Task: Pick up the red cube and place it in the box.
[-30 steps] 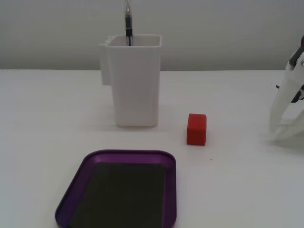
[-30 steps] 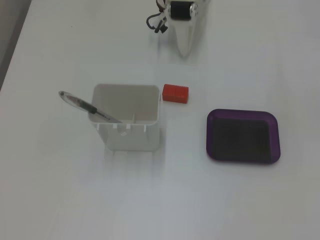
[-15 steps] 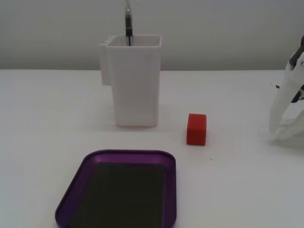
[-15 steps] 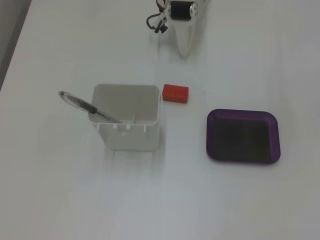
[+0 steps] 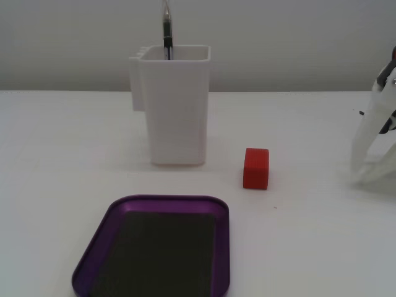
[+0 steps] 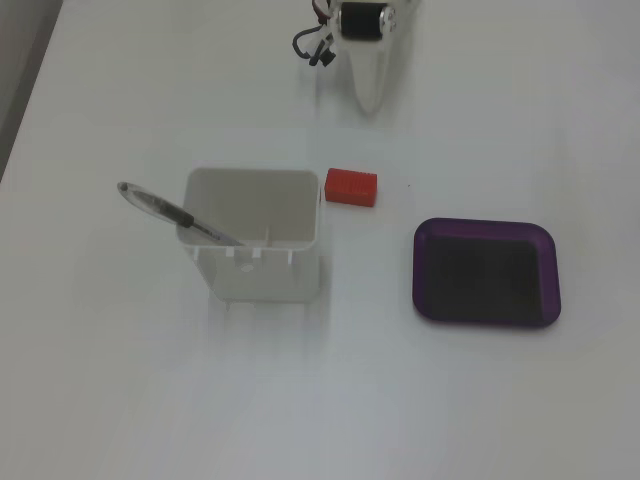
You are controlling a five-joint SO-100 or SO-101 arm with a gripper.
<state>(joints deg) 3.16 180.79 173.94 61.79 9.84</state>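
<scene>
Tall white container (image 5: 177,111) upright on white table (image 5: 62,161); 1 pen (image 6: 180,215) leaning inside.

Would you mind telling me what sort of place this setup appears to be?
Probably a desk or tabletop test bench: a plain white table, a white pen holder with a pen, and a robot arm's end effector nearby.

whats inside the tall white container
A pen leans inside the white container, its top sticking out over the rim. The rest of the interior looks empty from above; the pen's tip at the bottom isn't clearly visible.
</scene>
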